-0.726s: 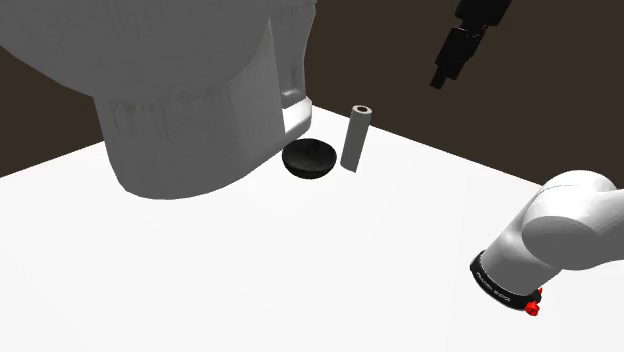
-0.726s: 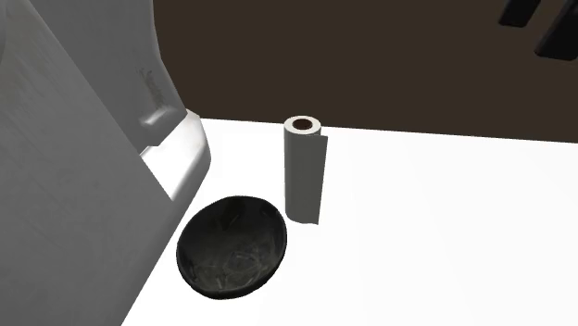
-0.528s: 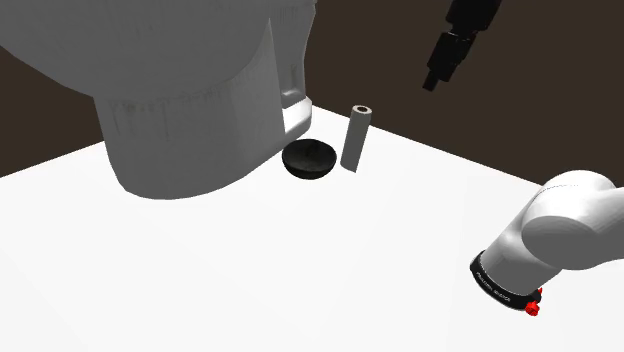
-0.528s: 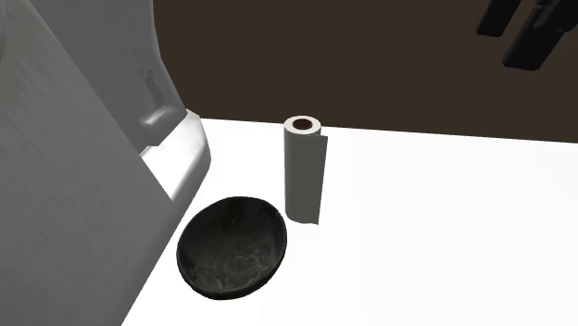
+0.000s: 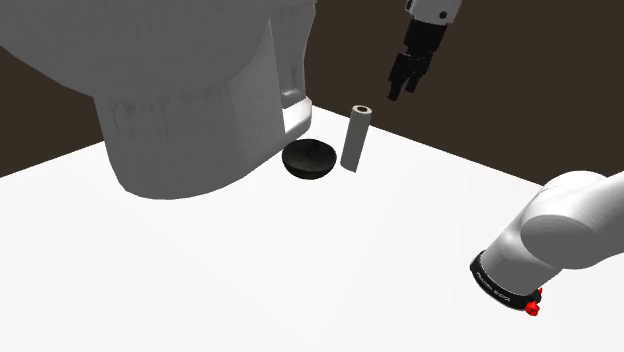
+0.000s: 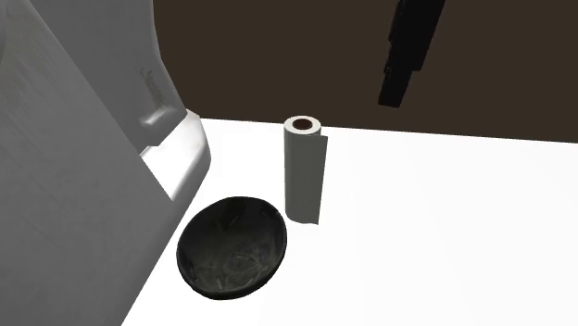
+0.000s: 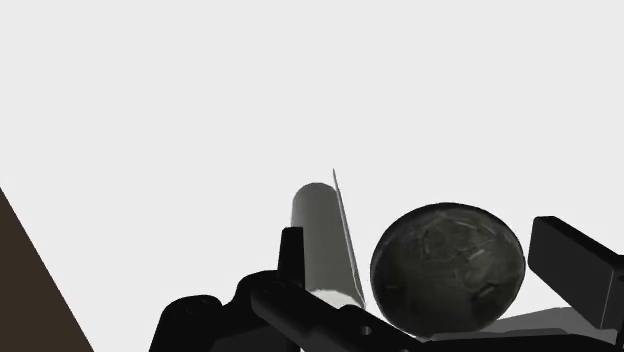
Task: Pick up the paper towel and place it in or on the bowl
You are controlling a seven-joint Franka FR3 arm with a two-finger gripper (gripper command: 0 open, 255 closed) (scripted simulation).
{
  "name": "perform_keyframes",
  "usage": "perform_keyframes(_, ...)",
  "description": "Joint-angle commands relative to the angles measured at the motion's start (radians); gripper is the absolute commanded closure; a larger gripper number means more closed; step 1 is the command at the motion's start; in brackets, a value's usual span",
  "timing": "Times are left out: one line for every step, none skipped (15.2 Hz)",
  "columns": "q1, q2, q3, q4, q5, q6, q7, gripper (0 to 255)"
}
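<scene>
Fingers (image 7: 578,272) apart, aloft; paper towel (image 5: 356,137) upright

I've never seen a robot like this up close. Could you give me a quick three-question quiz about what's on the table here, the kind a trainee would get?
1. True or false: the paper towel roll stands upright right beside the dark bowl.
2. Where is the claw? A: resting in the bowl. B: up in the air, touching nothing. C: clamped around the roll.
3. Fill in: seen from the wrist camera, the claw's two fingers stand ___ (apart or together).

Key: 1 true. 2 B. 3 apart, with nothing between them.
</scene>
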Motion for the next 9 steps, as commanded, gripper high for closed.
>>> perform_keyframes(-0.003, 0.07, -0.007, 0.017, 0.001, 0.049, -0.006, 0)
perform_keyframes(-0.005, 0.106, -0.011, 0.027, 0.001, 0.071, -0.009, 0)
perform_keyframes(-0.006, 0.142, -0.015, 0.04, 0.002, 0.092, -0.013, 0)
perform_keyframes(-0.008, 0.178, -0.019, 0.053, 0.003, 0.112, -0.017, 0)
perform_keyframes(-0.009, 0.215, -0.023, 0.068, 0.005, 0.131, -0.02, 0)
perform_keyframes(-0.011, 0.252, -0.026, 0.084, 0.007, 0.15, -0.024, 0)
perform_keyframes(-0.012, 0.289, -0.03, 0.101, 0.009, 0.167, -0.028, 0)
perform_keyframes(-0.014, 0.327, -0.033, 0.12, 0.011, 0.183, -0.032, 0)
perform_keyframes(-0.014, 0.331, -0.033, 0.122, 0.011, 0.184, -0.033, 0)
